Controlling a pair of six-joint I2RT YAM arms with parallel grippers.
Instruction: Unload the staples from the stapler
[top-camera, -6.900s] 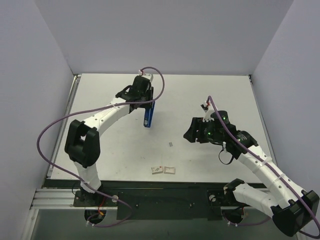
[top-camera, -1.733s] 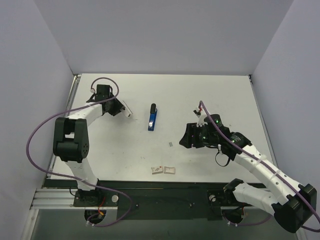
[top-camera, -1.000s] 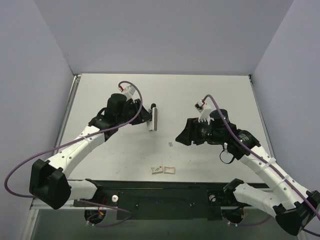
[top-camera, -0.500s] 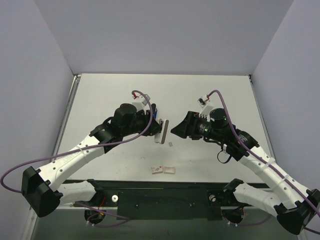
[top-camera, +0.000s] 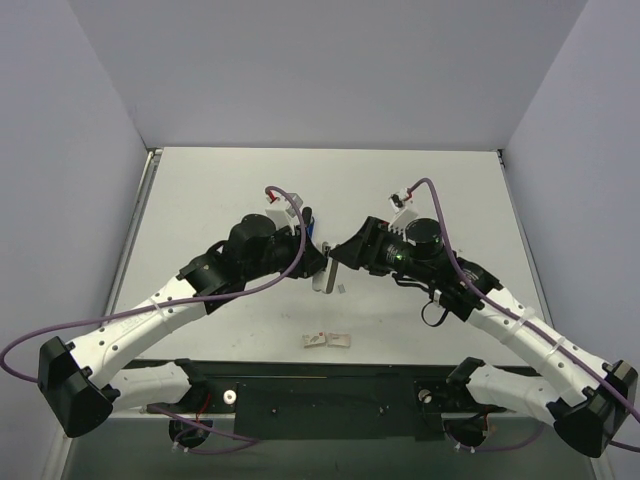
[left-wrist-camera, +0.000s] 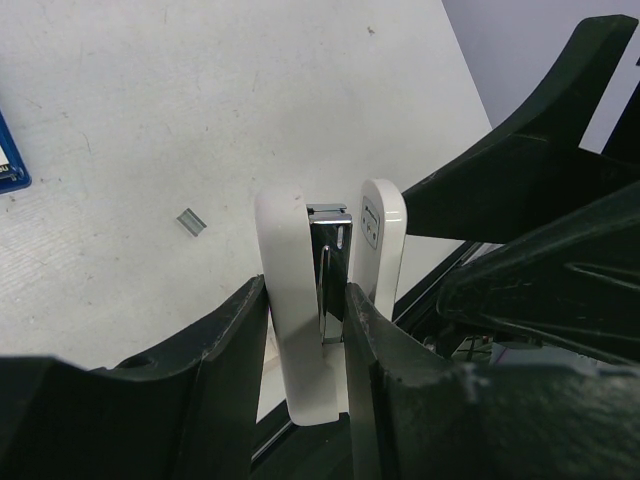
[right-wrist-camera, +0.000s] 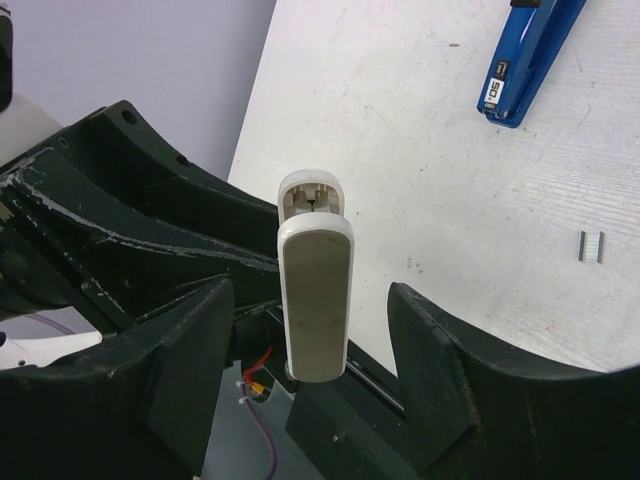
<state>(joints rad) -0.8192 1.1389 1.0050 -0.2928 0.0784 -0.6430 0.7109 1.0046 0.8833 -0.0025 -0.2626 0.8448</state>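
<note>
My left gripper (top-camera: 318, 265) is shut on a white stapler (left-wrist-camera: 285, 260) and holds it in the air above mid-table. It has a grey pad underneath (right-wrist-camera: 315, 290) and a chrome track inside. Whether staples sit in that track is hidden. My right gripper (right-wrist-camera: 310, 300) is open. Its jaws stand either side of the white stapler's free end, with clear gaps on both sides. A blue stapler (right-wrist-camera: 525, 55) with a black end lies flat on the table beyond; my left wrist hides it in the top view. A small grey clump of staples (right-wrist-camera: 592, 246) lies on the table.
Two white paper scraps (top-camera: 315, 340) (top-camera: 339, 340) with red marks lie near the table's front edge. Both arms crowd the middle of the table (top-camera: 420, 180), wrists nearly touching. Grey walls close off the left, right and far sides.
The left arm has swung from the far left to mid-table with the white stapler. The right gripper has moved left up to its end and opened slightly wider.
</note>
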